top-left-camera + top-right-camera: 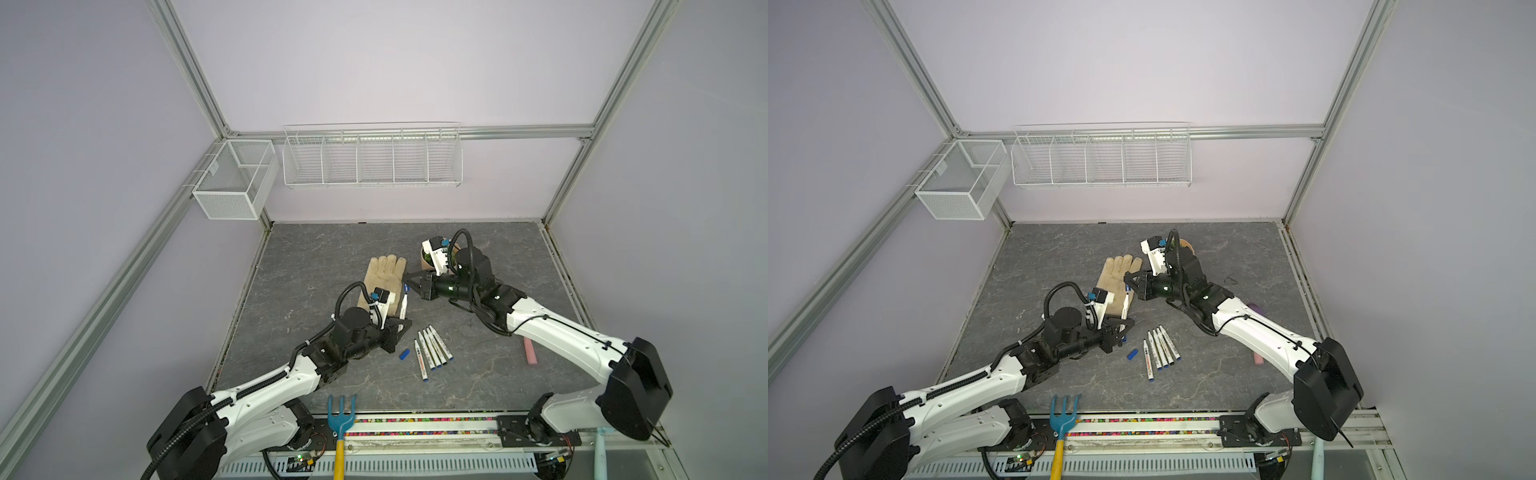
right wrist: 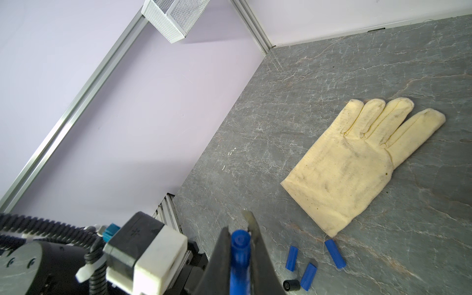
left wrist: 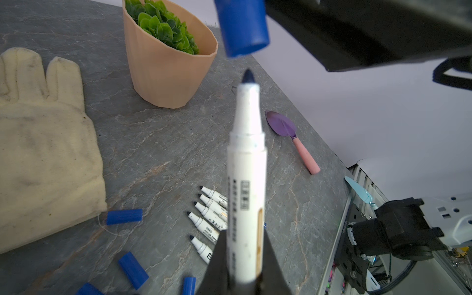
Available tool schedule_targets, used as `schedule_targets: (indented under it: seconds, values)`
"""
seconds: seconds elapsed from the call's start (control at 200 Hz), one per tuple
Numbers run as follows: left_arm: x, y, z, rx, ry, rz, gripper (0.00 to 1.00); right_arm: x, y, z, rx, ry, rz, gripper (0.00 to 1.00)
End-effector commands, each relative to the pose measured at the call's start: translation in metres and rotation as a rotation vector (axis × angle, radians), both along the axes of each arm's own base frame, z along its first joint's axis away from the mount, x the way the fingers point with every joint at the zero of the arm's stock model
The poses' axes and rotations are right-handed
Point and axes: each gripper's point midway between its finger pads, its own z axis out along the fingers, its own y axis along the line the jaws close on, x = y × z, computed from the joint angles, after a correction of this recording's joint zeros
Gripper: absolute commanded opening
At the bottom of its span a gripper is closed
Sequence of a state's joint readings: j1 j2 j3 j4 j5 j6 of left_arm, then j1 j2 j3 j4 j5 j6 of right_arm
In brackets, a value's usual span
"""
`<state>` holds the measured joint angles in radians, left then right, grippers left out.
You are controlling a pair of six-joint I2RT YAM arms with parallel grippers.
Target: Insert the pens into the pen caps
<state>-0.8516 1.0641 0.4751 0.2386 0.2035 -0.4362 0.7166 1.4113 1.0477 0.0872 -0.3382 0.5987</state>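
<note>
Worktop [image 1: 316,257]: a grey veined slab is carrying everything, with lilac walls and aluminium rails closing it in.
Walls: a mesh basket [image 1: 232,183] is hanging on the left one and a divided wire rack [image 1: 372,160] on the back one.
Glove [image 1: 384,274]: is lying flat near the middle, cuff toward the front edge.
Plant pot [image 3: 166,74]: is standing right of the glove; the right arm is covering most of it in both top views.
Trowel [image 3: 293,138]: is lying near the right edge.
Garden fork [image 1: 341,415]: is resting across the front edge.
Left gripper [image 3: 244,232]: its fingers are clamping a pen [image 3: 246,166], nib pointing at the cap.
Right gripper [image 2: 238,229]: its fingers are pinching a blue cap [image 2: 240,245], which is hanging just short of the nib with a gap showing.
Other pens [image 1: 432,349]: five are lying in a row between the middle and the front edge.
Loose caps [image 2: 335,252]: blue ones and a black cap [image 2: 291,284] are lying by the glove's cuff; the left arm is hiding most in both top views.
</note>
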Motion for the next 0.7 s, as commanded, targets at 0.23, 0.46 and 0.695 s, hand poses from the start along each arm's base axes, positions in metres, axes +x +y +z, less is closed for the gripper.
schedule_targets:
  seconds: [0.23, 0.46, 0.695]
  values:
    - [0.003, -0.003, 0.014, -0.04, -0.032, 0.008, 0.0, -0.01, 0.005, -0.003, -0.01, -0.005, 0.035, 0.07]
    - [0.007, -0.004, 0.023, -0.073, -0.048, 0.024, 0.0, -0.023, 0.002, -0.008, -0.02, 0.004, 0.064, 0.07]
    - [0.011, -0.009, 0.035, -0.127, -0.073, 0.028, 0.0, -0.032, -0.008, -0.004, -0.017, 0.002, 0.107, 0.07]
